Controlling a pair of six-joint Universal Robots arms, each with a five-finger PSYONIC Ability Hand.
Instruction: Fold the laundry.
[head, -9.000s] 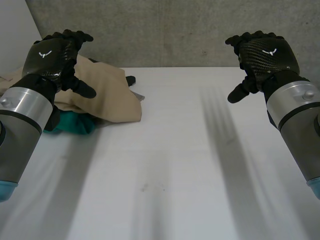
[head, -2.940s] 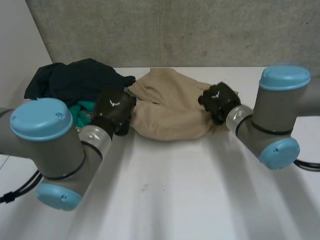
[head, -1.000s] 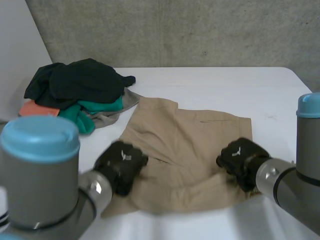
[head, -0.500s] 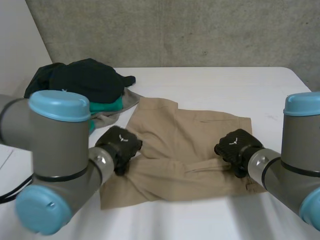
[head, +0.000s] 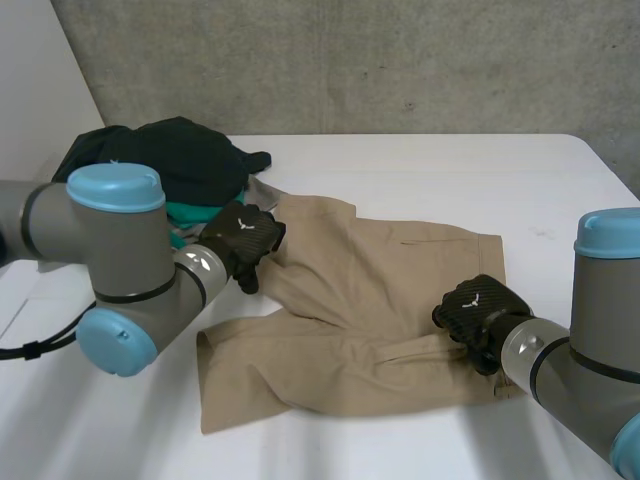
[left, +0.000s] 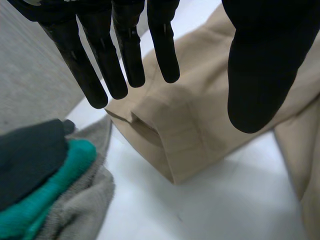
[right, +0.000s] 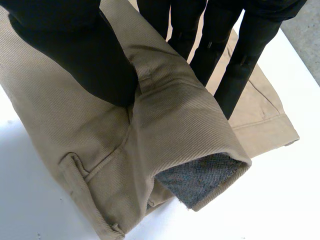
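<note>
Right robot hand (head: 478, 308) pinching tan shorts (head: 380, 270)

Left hand (head: 243, 238): I've taken it off the near left edge of the tan shorts (head: 365, 285). It is now at their far left corner beside the clothes pile (head: 165, 160), fingers (left: 129, 55) straight above the hem.
Right hand (head: 478, 308): drawn slightly nearer me, now pinching a raised fold.
Tan shorts: pulled from the pile and spread on the desk (head: 420, 160) between my hands.
</note>
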